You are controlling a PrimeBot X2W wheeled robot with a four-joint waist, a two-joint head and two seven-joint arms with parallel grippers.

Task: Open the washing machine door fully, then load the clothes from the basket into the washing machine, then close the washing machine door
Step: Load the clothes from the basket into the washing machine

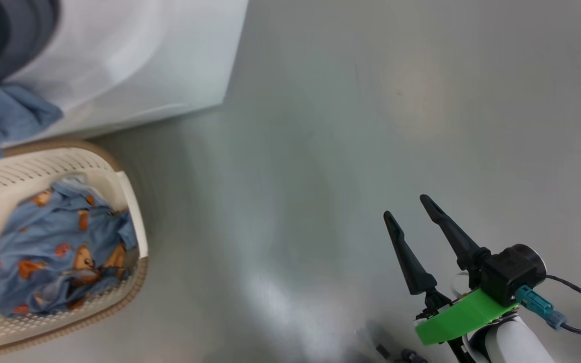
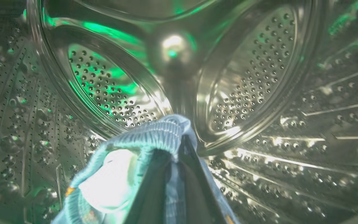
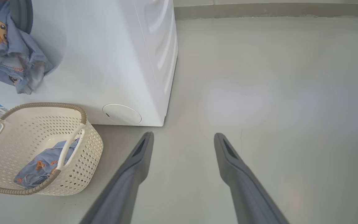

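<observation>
– Your two long dark left fingers (image 2: 194, 180) sit closest to the lens, pressed together on a fold of the light blue bear-print clothes (image 2: 157, 133), deep inside the perforated steel drum (image 2: 253, 77).
– And the rest of that fabric?
– More of it spills from the mouth of the big white boxy washing machine (image 3: 110, 56) at the far left and hangs down its front. Some lies in the cream-white perforated plastic basket (image 3: 85, 155) with the brown woven-look rim, which stands on the grey floor (image 1: 371, 101) just in front of the machine.
– What about my other arm?
– Your right fingers (image 1: 404, 252) are spread wide and hold nothing. They hang above bare floor, well to the right of the basket.
</observation>
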